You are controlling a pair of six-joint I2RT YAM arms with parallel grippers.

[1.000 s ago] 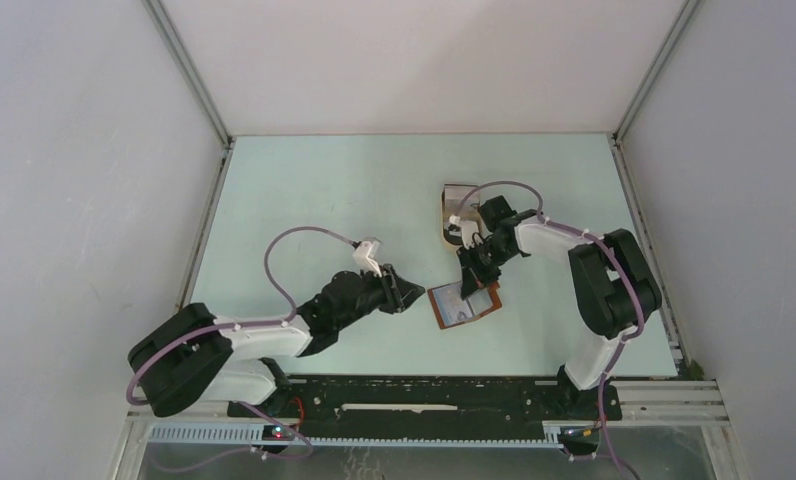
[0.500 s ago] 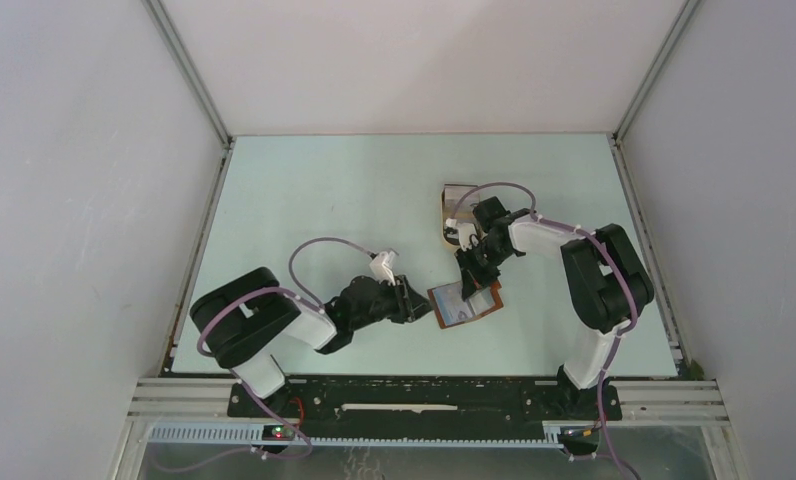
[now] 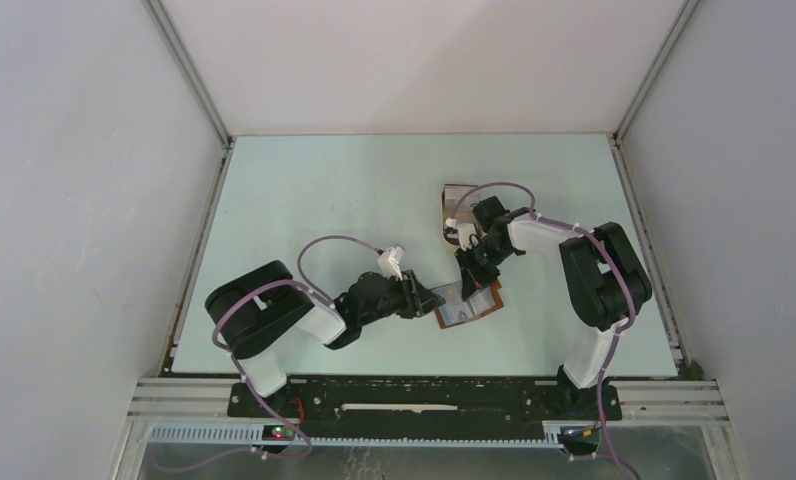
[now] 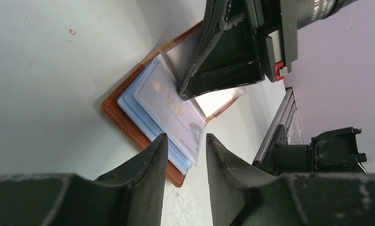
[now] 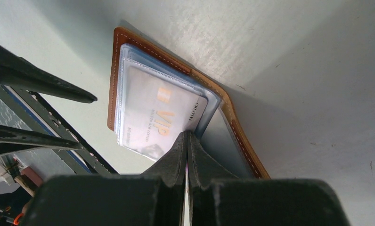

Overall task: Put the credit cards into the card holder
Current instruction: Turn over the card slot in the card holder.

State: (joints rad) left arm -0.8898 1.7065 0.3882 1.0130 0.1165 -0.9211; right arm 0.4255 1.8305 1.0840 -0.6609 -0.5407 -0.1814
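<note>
Because the card holder lies opened flat on the bench, between the two arms and closer to the right one, its inner face is exposed: a reddish-brown stitched cover carrying a stack of clear, pale blue sleeves. A white card marked VIP sits at the top of the stack; how far it is seated in its sleeve cannot be told. Treat the card as light, thin, stiff and smooth. It will probably slip from a flat pinch, so take it by a free short edge or corner and push it along its length. Treat the sleeves as soft film that may buckle or lift if pushed from the side. The holder itself is judged light enough to slide on the smooth bench, and its cover may fold shut unless held down near the spine. The right pincer is pressed together with nothing visible between its tips, which bear down at the card's end near the fold. The left pincer is spread part-way and stands low at the opposite side, astride the near corner of the sleeves. Contact there cannot be confirmed. A tan tray lies just beyond the right wrist, partly hidden by it.
</note>
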